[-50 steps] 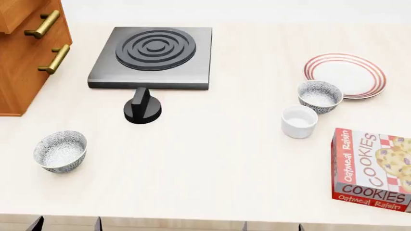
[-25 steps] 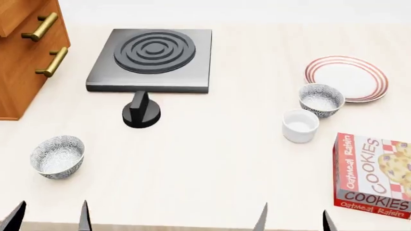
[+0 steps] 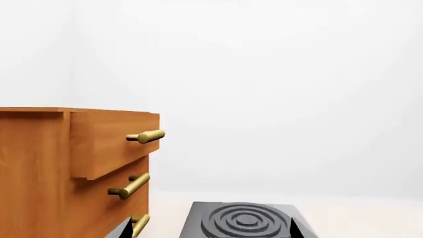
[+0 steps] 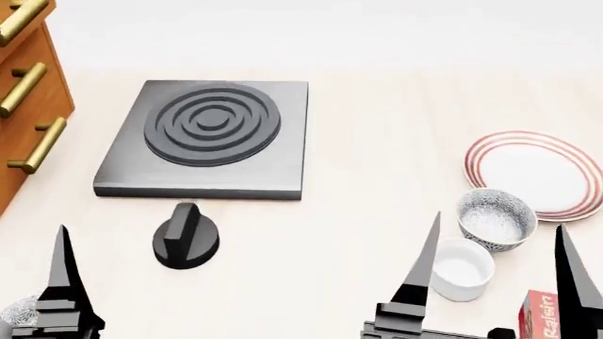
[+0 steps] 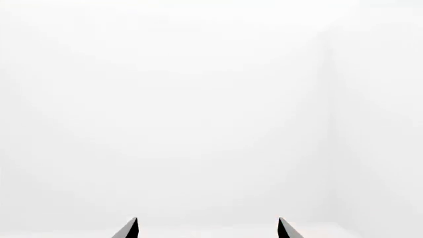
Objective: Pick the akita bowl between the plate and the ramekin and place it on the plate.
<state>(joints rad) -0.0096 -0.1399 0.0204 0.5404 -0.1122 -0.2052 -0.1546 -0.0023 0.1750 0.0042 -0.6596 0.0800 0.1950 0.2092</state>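
The grey speckled akita bowl (image 4: 496,219) stands upright on the counter between the red-ringed white plate (image 4: 537,173) behind it and the plain white ramekin (image 4: 460,268) in front of it. My right gripper (image 4: 499,220) is open, and in the head view its two dark fingertips frame the bowl and ramekin from nearer the camera; contact is not visible. The right wrist view shows only that gripper (image 5: 206,225) against a white wall. My left gripper (image 3: 208,228) is open and empty, with one of its fingers (image 4: 62,275) showing at the lower left.
A dark hot plate (image 4: 207,138) lies at the back centre with a black knob (image 4: 186,240) before it. A wooden drawer cabinet (image 4: 24,106) stands at the left. A second speckled bowl (image 4: 14,311) peeks in at the lower left. A cookie box (image 4: 541,314) is beside the ramekin.
Both grippers have risen further into the head view, their fingers now much taller. The view has shifted, so the counter objects sit lower in the frame. Nothing on the counter has moved.
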